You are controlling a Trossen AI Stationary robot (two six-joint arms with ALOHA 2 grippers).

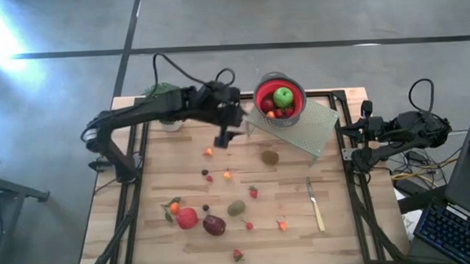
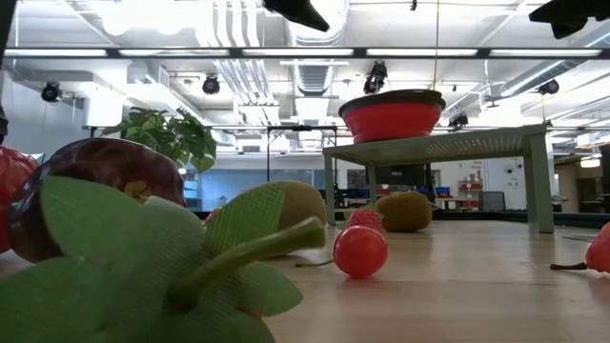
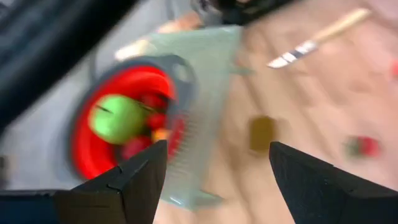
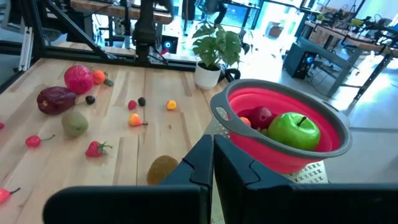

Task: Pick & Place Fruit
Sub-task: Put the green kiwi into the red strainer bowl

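I am holding the left gripper (image 1: 224, 138) just beside the red bowl (image 1: 280, 98), over bare wood at the table's far side. Its fingers (image 3: 134, 180) are standing apart with nothing between them. The right gripper (image 4: 213, 163) is waiting over the table's right edge, fingers pressed together on nothing.

The bowl is sitting on a pale green perforated stand (image 1: 313, 128) at the far right corner, raised on thin legs. The bowl has a grey rim and soft, ribbed red walls. Inside it a glossy green apple (image 1: 283, 96) is lying among a few smaller dark red pieces.

The rest of the fruit is spreading over the slatted wooden table (image 1: 165, 162). A brown fuzzy kiwi (image 1: 269, 157) is lying just beside the stand's near edge. A second, greener kiwi (image 1: 236, 208) is lying towards the near side, with a maroon plum (image 1: 214, 224) and a red apple (image 1: 187, 218) to its left, close together. A small orange fruit with leaves (image 1: 173, 206) is touching or nearly touching the red apple. Tiny strawberries (image 1: 253, 192) and small orange pieces (image 1: 227, 175) are dotting the middle, well apart from one another. One small piece (image 1: 209, 152) is lying near the left gripper.

A slim pale-handled knife (image 1: 314, 203) is lying on the right, lengthwise. A potted plant (image 1: 165, 97) is standing at the far left corner, partly under the left arm. Open wood is showing between the stand and the knife, and along the left edge.
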